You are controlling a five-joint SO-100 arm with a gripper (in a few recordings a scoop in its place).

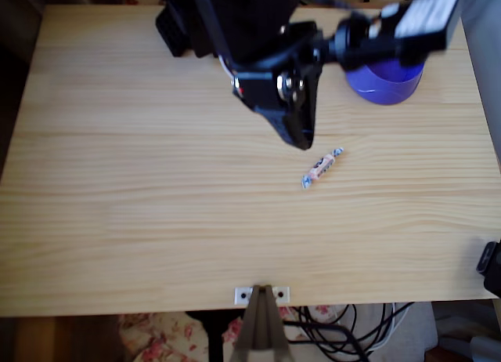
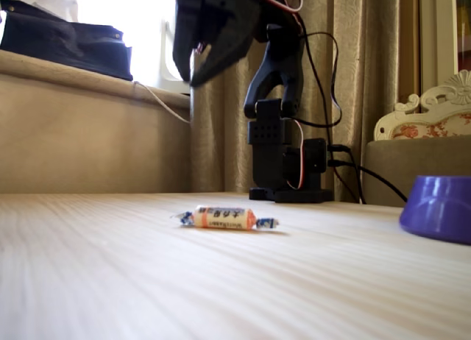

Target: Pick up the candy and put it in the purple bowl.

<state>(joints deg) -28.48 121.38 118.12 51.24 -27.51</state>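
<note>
The candy [image 1: 322, 167] lies flat on the wooden table, a small wrapped sweet with a pinkish-white middle and twisted pale ends; the fixed view shows the candy [image 2: 225, 218] side-on. The purple bowl [image 1: 383, 84] stands at the back right, partly covered by the arm's wrist in the overhead view, and the bowl [image 2: 440, 207] sits at the right edge of the fixed view. My black gripper [image 1: 301, 141] points down just left of and behind the candy. In the fixed view the gripper [image 2: 193, 79] hangs well above the table, jaws slightly apart, holding nothing.
The arm's base [image 2: 283, 171] stands at the back of the table [image 1: 117, 221] with cables trailing right. A white bracket [image 1: 262, 295] is at the front edge. A black object [image 1: 491, 266] pokes in at the right edge.
</note>
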